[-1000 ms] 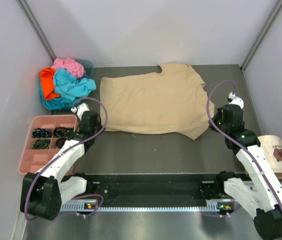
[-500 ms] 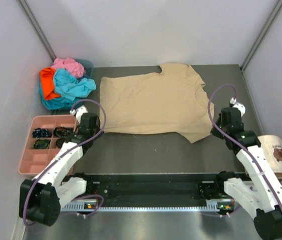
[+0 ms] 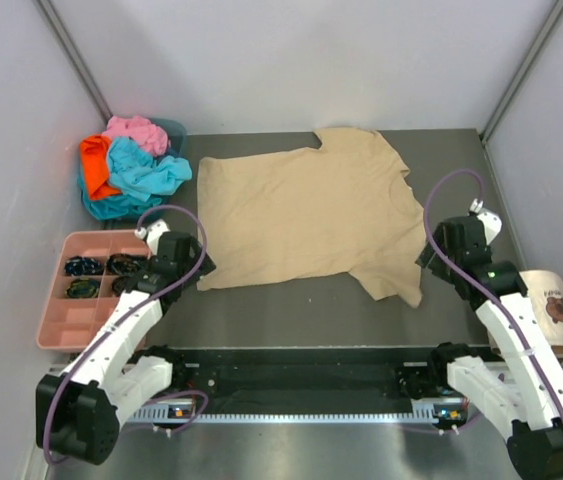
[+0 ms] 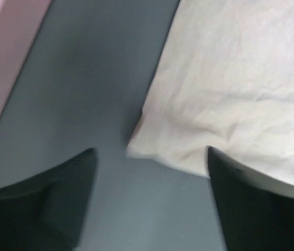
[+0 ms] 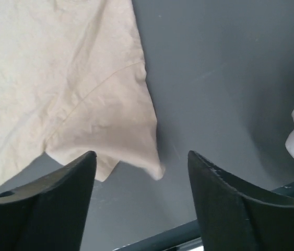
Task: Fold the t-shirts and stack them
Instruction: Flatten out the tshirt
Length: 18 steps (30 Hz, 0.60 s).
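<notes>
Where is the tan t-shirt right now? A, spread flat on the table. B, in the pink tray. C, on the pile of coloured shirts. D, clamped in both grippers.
A: the tan t-shirt lies spread on the table, its near corners free below the open left gripper and right gripper.

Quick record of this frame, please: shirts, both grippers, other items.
tan shirt: spread flat in the middle, unfolded
pile: turquoise, orange and pink shirts, crumpled, far left
left gripper: open above tan shirt's near-left corner, empty
right gripper: open above its near-right corner, empty
other: tray at left edge; white item with bear print at right edge
</notes>
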{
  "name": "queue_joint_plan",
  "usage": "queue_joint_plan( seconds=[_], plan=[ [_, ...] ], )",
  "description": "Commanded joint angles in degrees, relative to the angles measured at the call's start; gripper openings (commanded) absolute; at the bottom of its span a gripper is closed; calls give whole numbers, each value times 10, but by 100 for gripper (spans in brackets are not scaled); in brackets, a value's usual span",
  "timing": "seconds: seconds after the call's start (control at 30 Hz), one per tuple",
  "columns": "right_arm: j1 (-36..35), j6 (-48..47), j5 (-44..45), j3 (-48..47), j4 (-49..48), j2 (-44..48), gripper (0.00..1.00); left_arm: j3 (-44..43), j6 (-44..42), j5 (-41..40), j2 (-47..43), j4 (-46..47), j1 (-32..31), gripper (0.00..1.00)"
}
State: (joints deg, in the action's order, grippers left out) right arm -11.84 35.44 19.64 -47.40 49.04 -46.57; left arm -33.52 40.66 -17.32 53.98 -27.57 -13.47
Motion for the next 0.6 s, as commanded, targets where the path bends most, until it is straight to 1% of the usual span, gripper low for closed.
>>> queue_joint_plan(
  seconds=[0.0,0.13,0.27,0.4,0.43,0.57],
  plan=[
    [-5,15,33,-17,7,7,78,-11,24,-18,-31,-31,-1,99],
    [-4,9,69,-36,-10,10,81,-45,25,-39,-60,-35,-1,99],
    [-4,-1,78,-35,-46,-15,81,-75,-2,-63,-58,-3,-1,99],
    [-4,-6,46,-17,-81,-39,81,-81,-28,-38,-13,62,-1,99],
    [-4,-6,35,-3,-98,-41,81,-78,-30,-19,-5,74,-1,99],
    [-4,-3,44,15,-140,-61,81,-56,-41,1,32,148,-3,99]
  ],
)
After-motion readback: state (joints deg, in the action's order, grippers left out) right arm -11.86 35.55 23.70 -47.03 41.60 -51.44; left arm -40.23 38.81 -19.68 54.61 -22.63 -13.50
